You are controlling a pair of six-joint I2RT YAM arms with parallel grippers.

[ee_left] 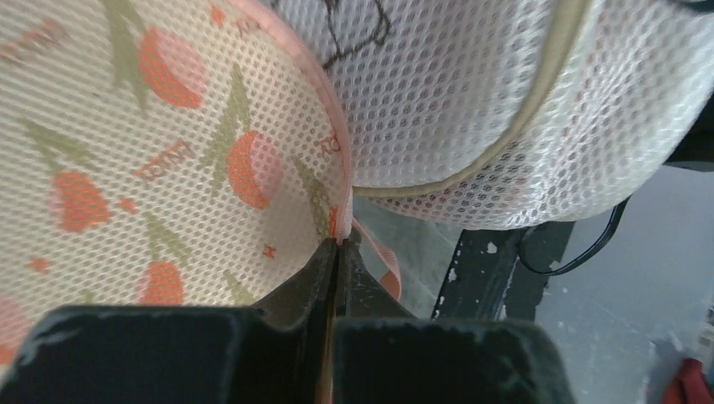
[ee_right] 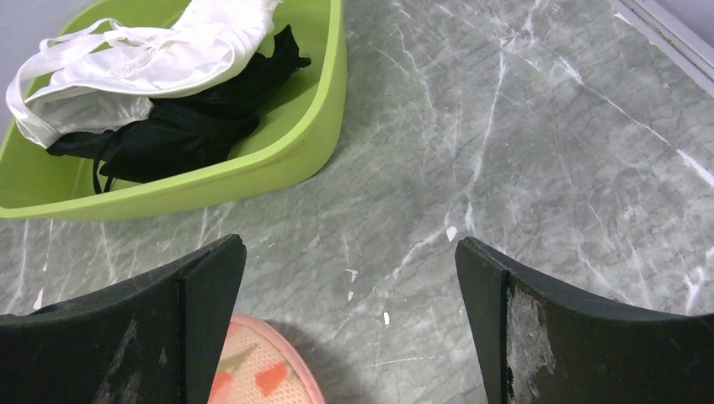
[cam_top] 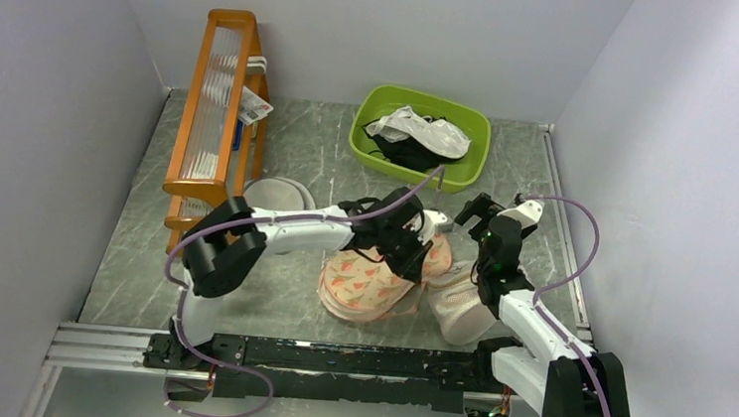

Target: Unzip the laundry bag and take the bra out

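The laundry bag [cam_top: 369, 286], cream with orange leaf print and pink edging, lies near the front middle of the table. My left gripper [cam_top: 418, 246] is shut on its pink zip edging [ee_left: 333, 151] at the bag's right lobe; the jaws [ee_left: 339, 246] pinch the edge, with a pink ribbon loop [ee_left: 388, 271] beside them. The printed bag fills the left of the left wrist view [ee_left: 151, 151]. My right gripper [cam_top: 476, 213] is open and empty just beyond the bag's end [ee_right: 261, 372]. A white bra [cam_top: 414, 125] with thin straps lies in the green basin [ee_right: 143, 59].
The green basin [cam_top: 468, 167] at the back also holds black garments [ee_right: 168, 135]. A plain beige mesh pouch [cam_top: 458, 305] lies right of the bag, against it [ee_left: 505, 109]. An orange rack [cam_top: 216, 107] stands at the left, with a round grey disc [cam_top: 282, 197] beside it.
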